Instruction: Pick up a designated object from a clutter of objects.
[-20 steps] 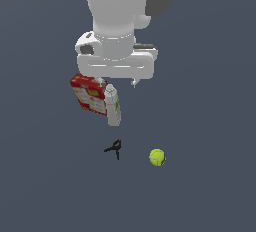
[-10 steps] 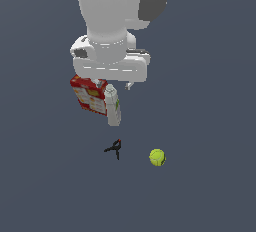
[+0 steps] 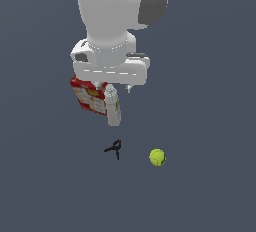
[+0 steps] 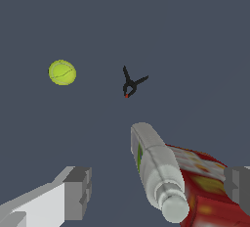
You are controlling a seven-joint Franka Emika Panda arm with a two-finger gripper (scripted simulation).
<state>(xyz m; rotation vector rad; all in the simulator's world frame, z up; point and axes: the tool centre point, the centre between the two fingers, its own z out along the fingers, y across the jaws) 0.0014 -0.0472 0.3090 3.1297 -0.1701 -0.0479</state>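
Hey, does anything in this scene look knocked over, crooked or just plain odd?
Not really. The white bottle stands upright, close beside the red cracker box. The black clamp and tennis ball sit apart on the floor, undisturbed. Nothing looks spilled or damaged.

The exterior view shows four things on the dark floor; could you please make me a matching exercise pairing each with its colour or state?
Things:
1. small fuzzy tennis ball
2. small spring clamp
3. tall plastic bottle
4. flat cardboard cracker box

Descriptions:
A. red, partly behind the bottle
B. yellow-green, lying apart
C. white with a green label
D. black, between bottle and ball

Pairs: 1-B, 2-D, 3-C, 4-A
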